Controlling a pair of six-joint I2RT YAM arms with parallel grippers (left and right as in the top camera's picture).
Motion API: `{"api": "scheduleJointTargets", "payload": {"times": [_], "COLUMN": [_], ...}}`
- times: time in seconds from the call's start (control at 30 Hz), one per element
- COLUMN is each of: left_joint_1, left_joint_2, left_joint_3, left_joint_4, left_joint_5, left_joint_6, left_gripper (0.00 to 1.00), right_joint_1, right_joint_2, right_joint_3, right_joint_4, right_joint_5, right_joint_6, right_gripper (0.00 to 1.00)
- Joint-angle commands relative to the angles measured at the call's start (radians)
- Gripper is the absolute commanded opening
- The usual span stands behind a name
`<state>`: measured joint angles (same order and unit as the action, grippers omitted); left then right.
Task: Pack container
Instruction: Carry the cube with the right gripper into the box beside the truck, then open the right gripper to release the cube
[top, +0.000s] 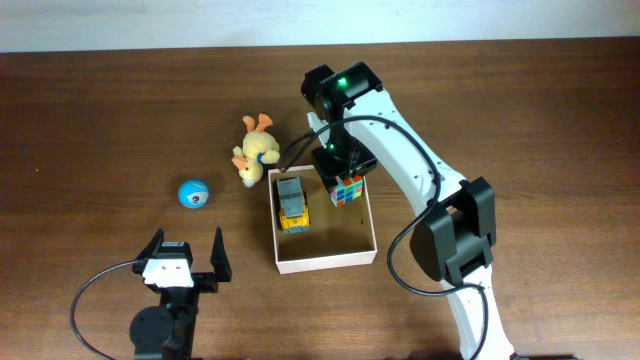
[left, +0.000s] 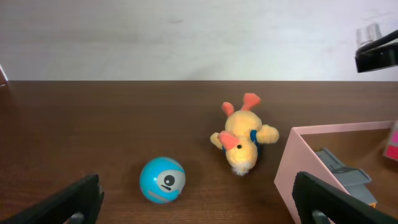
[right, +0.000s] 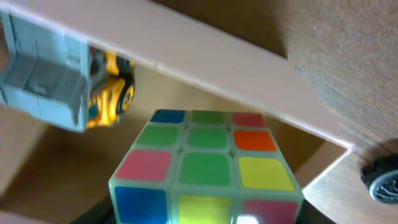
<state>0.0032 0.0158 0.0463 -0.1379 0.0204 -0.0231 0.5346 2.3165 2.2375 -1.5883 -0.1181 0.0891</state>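
Note:
The container (top: 325, 262) is a square shallow box with cream walls and a tan floor at the table's middle. It also shows in the left wrist view (left: 298, 168) and the right wrist view (right: 205, 53). A yellow and grey toy truck (top: 291, 203) lies inside along its left wall, and shows in both wrist views (left: 345, 177) (right: 62, 81). My right gripper (top: 338, 165) (right: 205, 216) is shut on a Rubik's cube (top: 347, 189) (right: 205, 168), held over the box's far right corner. My left gripper (top: 188, 250) (left: 199, 202) is open and empty near the front edge.
A yellow plush duck (top: 256, 150) (left: 242, 134) lies on the table just beyond the box's far left corner. A blue ball with an eye mark (top: 194, 193) (left: 162, 180) sits left of the box, in front of my left gripper.

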Motion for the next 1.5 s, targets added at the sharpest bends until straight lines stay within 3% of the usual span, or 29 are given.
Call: {"api": "scheduleJointTargets", "payload": {"times": [0.0, 0.37, 1.2, 1.27, 1.47], "left_joint_1": [0.007, 0.007, 0.007, 0.007, 0.007], "left_joint_2": [-0.004, -0.004, -0.004, -0.004, -0.004], "left_joint_3": [-0.01, -0.01, -0.01, -0.01, -0.01], "left_joint_4": [0.003, 0.003, 0.003, 0.003, 0.003], "left_joint_5": [0.014, 0.014, 0.014, 0.014, 0.014], "left_joint_6": [-0.006, -0.006, -0.006, -0.006, -0.006], "left_gripper": [0.99, 0.99, 0.99, 0.99, 0.99], "right_joint_1": [0.003, 0.003, 0.003, 0.003, 0.003], "right_joint_2": [0.0, 0.0, 0.0, 0.0, 0.0], "right_joint_3": [-0.018, -0.023, -0.023, -0.023, -0.023], "right_joint_4": [0.023, 0.033, 0.033, 0.033, 0.033], "right_joint_5": [0.002, 0.051, 0.052, 0.052, 0.052], "right_joint_6": [0.076, 0.198, 0.2, 0.199, 0.197], "right_gripper": [0.54, 0.54, 0.56, 0.62, 0.64]}}
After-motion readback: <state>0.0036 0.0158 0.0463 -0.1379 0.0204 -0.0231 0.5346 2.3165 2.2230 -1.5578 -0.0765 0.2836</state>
